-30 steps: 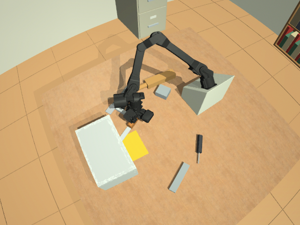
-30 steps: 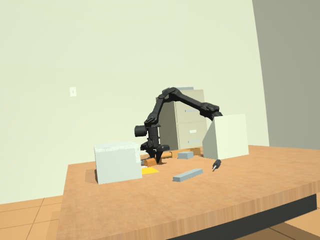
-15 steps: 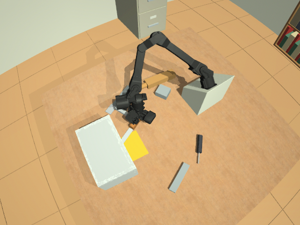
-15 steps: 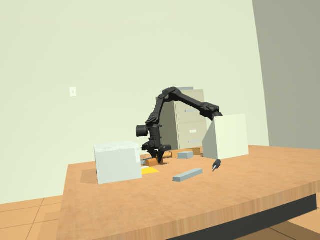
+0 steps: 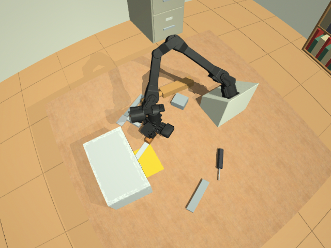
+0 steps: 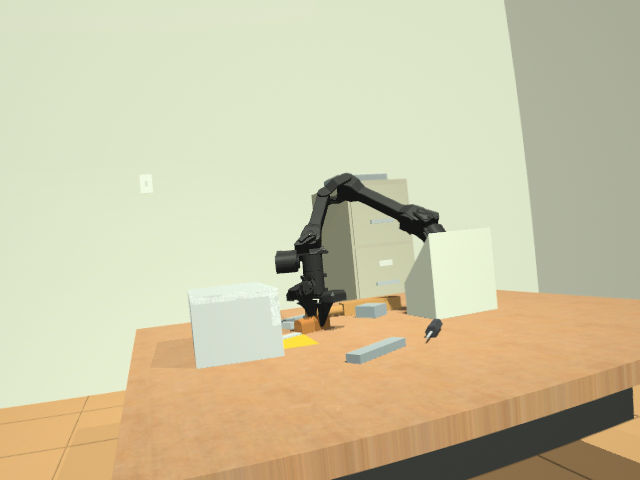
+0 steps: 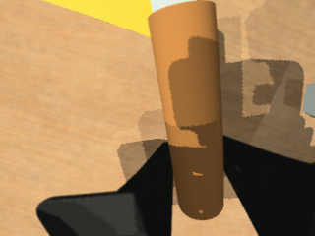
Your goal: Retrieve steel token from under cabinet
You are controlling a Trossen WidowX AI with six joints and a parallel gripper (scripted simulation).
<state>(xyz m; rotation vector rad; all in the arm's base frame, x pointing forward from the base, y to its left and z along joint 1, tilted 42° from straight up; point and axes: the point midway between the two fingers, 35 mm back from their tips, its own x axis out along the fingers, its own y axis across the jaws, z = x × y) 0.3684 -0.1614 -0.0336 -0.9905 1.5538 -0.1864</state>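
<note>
One orange handle (image 5: 148,139) (image 6: 306,324) (image 7: 189,88) is pinched in my tool (image 5: 158,134) (image 6: 316,321) (image 7: 192,144), its pale blade (image 5: 142,150) running over the yellow patch (image 5: 151,163) (image 6: 299,341) (image 7: 105,12) to the white cabinet's (image 5: 117,168) (image 6: 235,325) edge. Can't spot the token in any of my cams, tbh. Screwdriver's (image 5: 219,158) (image 6: 434,328) lying on the counter (image 5: 248,192) (image 6: 310,403), near a gray bar (image 5: 197,195) (image 6: 375,350).

On table: one white cabinet (image 5: 117,165) (image 6: 237,325); one yellow marked area (image 5: 151,163) (image 6: 298,341) (image 7: 108,12); one screwdriver (image 5: 219,158) (image 6: 434,328); one orange-handled tool (image 5: 148,139) (image 6: 306,324) (image 7: 189,88); one long grey bar (image 5: 197,195) (image 6: 376,350); one short grey block (image 5: 179,101) (image 6: 370,310).
</note>
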